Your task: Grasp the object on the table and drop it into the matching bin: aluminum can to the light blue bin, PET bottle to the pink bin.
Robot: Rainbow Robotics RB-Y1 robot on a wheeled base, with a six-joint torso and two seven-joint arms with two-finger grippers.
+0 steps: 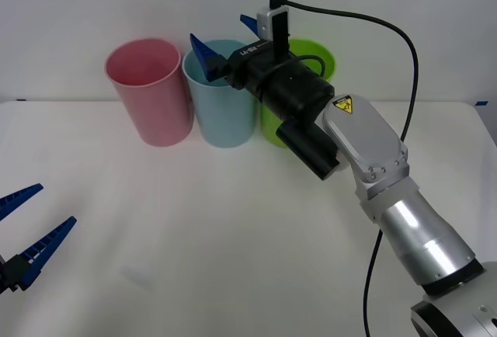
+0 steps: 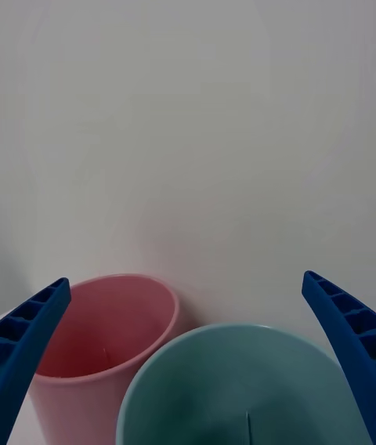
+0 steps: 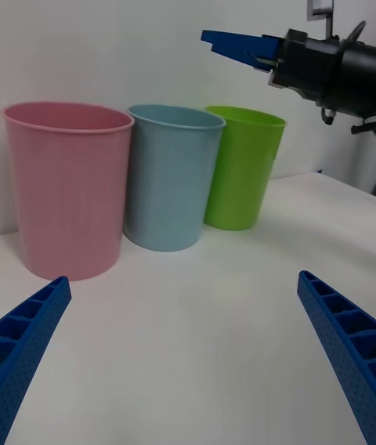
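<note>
Left gripper [image 1: 58, 203]: held up in the air at the table's near left edge, fingers spread wide, gripping nothing; well apart from the bins.
Table [image 1: 194, 236]: plain white top, carrying the row of bins along its far side.
Pink bin [image 1: 151, 96]: standing upright at the left end of the row, just beside the blue one; what shows of its inside in the right wrist view is looking bare.
Light blue bin [image 1: 225, 116]: standing upright in the middle of the row, mouth opening straight up under the right arm's fingers.
Right gripper [image 1: 217, 30]: hovering directly above the light blue bin's rim, pointing toward the far wall, fingers released and wide apart, nothing sitting between them.
Key relation: right arm is being the near one to the blue bin; the bin's mouth is lying straight below its fingertips.
Aluminum can: whereabouts and long axis cannot be told; judging from the spread fingers over the blue bin, it is probably lying down inside it, hidden by the wall.
Can look: cannot tell.
Lime green bin [image 1: 320, 56]: standing at the right end, partly behind the right arm.
</note>
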